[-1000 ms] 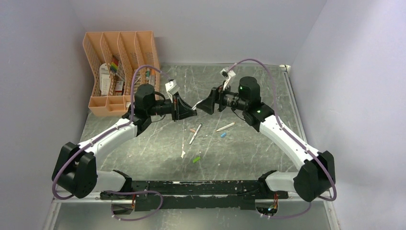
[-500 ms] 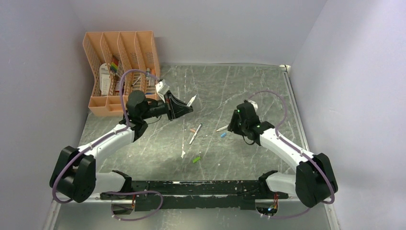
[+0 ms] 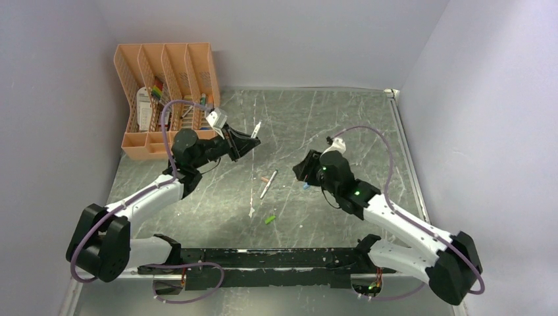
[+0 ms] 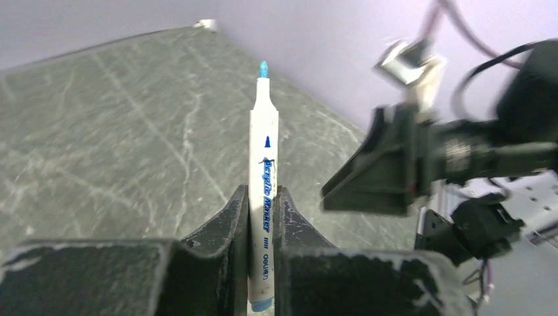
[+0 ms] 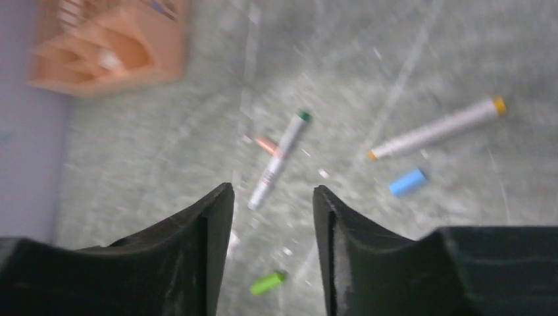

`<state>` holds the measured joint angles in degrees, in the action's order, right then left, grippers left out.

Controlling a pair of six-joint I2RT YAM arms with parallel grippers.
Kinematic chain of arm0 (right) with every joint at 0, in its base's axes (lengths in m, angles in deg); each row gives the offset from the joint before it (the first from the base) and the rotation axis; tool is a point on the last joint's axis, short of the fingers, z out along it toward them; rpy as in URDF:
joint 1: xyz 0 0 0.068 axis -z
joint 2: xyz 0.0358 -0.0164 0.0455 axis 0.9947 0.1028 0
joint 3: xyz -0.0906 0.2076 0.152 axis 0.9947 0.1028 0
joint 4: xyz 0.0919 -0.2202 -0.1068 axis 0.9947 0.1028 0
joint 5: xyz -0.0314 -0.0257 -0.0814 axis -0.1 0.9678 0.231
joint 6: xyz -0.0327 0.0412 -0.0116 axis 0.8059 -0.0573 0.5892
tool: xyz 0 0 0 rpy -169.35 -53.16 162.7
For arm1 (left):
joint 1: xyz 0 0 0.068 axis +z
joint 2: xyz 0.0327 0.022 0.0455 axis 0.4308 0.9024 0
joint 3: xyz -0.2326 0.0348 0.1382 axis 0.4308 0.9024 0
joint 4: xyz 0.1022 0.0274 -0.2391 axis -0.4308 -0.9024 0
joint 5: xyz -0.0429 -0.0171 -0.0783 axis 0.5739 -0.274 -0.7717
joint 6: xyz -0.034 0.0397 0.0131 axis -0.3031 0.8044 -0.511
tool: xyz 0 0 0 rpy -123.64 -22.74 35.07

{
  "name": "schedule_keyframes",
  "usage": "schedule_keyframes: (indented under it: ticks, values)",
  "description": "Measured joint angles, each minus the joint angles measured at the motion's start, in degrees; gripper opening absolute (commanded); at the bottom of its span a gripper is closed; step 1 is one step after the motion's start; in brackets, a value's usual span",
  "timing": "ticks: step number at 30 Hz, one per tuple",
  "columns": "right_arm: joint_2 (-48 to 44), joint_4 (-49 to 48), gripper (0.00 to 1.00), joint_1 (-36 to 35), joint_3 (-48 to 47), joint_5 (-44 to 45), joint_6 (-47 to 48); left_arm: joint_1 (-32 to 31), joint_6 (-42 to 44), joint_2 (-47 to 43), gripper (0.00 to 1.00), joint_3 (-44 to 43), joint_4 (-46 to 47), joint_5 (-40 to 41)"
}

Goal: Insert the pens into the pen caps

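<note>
My left gripper (image 3: 250,140) (image 4: 263,195) is shut on the lower barrel of a white pen (image 4: 263,131) with a blue tip, held in the air and pointing up and away; it also shows in the top view (image 3: 256,129). My right gripper (image 3: 301,168) (image 5: 273,191) is open and empty, low over the table. Below it lie a green-tipped pen (image 5: 279,157) (image 3: 268,184), an orange-ended pen (image 5: 437,128), a blue cap (image 5: 406,182) (image 3: 306,186), an orange-pink cap (image 5: 265,145) (image 3: 264,178) and a green cap (image 5: 267,282) (image 3: 270,218). In the top view my right gripper hides the orange-ended pen.
A peach mesh organiser (image 3: 164,99) (image 5: 112,43) with stationery stands at the back left, close behind my left arm. White scratch streaks (image 3: 252,197) mark the grey table. Purple walls close in the back and both sides.
My two grippers were tip to tip in the middle. My right gripper has pulled away and dropped low over the loose pens and caps. My left gripper has swung back and left with its pen.
</note>
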<state>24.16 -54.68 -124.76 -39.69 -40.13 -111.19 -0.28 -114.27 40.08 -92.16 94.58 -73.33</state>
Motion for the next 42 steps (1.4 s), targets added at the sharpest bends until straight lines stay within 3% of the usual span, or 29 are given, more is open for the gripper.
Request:
schedule_keyframes:
  ticks: [4, 13, 17, 21, 27, 31, 35, 36, 38, 39, 42]
  values:
    - [-4.94, -7.91, 0.68, -0.07, -2.40, -0.81, 2.21, -0.92, -0.07, -0.35, 0.07, 3.37, 0.24, 5.62]
    - [3.82, -20.35, 0.66, -0.07, -11.19, -8.46, 7.52, -8.35, 0.52, 0.28, 0.07, 3.08, -0.07, 9.64]
    - [5.77, -22.03, 0.55, -0.20, -11.28, -10.62, 8.52, -9.70, 0.83, 0.72, 0.07, 1.99, -0.13, 10.32]
    - [6.86, -22.60, 0.53, -0.22, -12.90, -12.04, 9.20, -9.97, 0.90, 0.90, 0.07, 1.18, -0.17, 10.80]
    - [7.52, -23.93, 0.41, -0.24, -13.49, -13.81, 9.66, -10.71, 1.05, 2.93, 0.07, -0.70, -0.46, 10.91]
    - [8.35, -23.74, 0.17, -0.11, -13.46, -14.19, 10.19, -10.93, 0.79, 4.09, 0.07, -0.92, -0.52, 10.91]
    - [8.55, -23.71, 0.07, 0.28, -13.46, -13.38, 10.38, -10.93, 0.00, 4.11, 0.07, -0.94, -0.07, 10.88]
    - [8.55, -23.71, 0.10, 0.26, -13.46, -13.25, 10.34, -10.93, -0.13, 4.11, 0.07, -0.94, 0.04, 10.88]
    - [8.55, -23.76, 0.29, 0.26, -13.46, -13.20, 10.36, -10.93, -0.68, 4.11, 0.07, -0.94, 0.17, 10.84]
    - [8.55, -23.76, 0.34, 0.26, -13.46, -13.25, 10.45, -10.93, -0.85, 4.09, 0.07, -0.94, 0.17, 10.80]
    - [8.55, -23.74, 0.36, 0.02, -13.46, -13.81, 10.82, -11.04, -1.40, 4.07, 0.07, -1.03, 0.17, 10.27]
